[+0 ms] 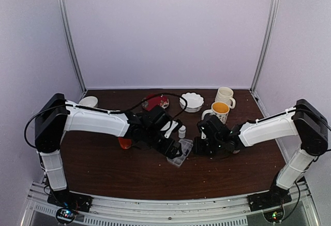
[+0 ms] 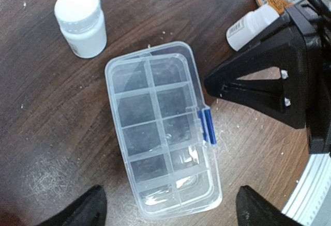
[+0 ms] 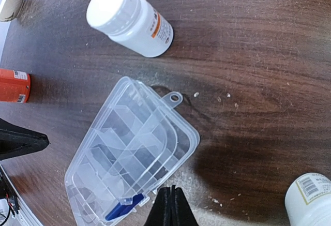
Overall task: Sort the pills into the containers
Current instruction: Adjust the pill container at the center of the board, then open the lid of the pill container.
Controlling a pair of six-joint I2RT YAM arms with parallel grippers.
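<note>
Pill box: a flat clear plastic pill box [image 2: 163, 133] lies on the dark wooden counter [image 1: 129, 174] between the two arms, its lid down and a blue clasp [image 2: 208, 125] on one long side; two rows of small cells show through the lid.
Pills: none can be made out for sure in the cells; pale specks are scattered on the counter beside the box.
Writing: a white bottle [image 3: 130, 19] with a white cap, just beyond the box, carries a label with an orange stripe and print too small to read. A second white bottle [image 3: 311, 199] at the right wrist view's lower corner shows a barcode. An orange bottle [image 3: 14, 86] off to the side has a white label, also unreadable.
Left end effector [image 2: 168, 208]: fingers spread wide, one dark tip to each side of the box's near end, touching nothing.
Right end effector [image 3: 170, 205]: fingers pressed together with nothing between them, tip just beside the box's edge near the blue clasp; contact with the box probably, but hard to say.
Further out: two mugs [image 1: 221, 107], a white scalloped bowl [image 1: 191, 102] and a red dish [image 1: 156, 102] stand at the back of the counter.
</note>
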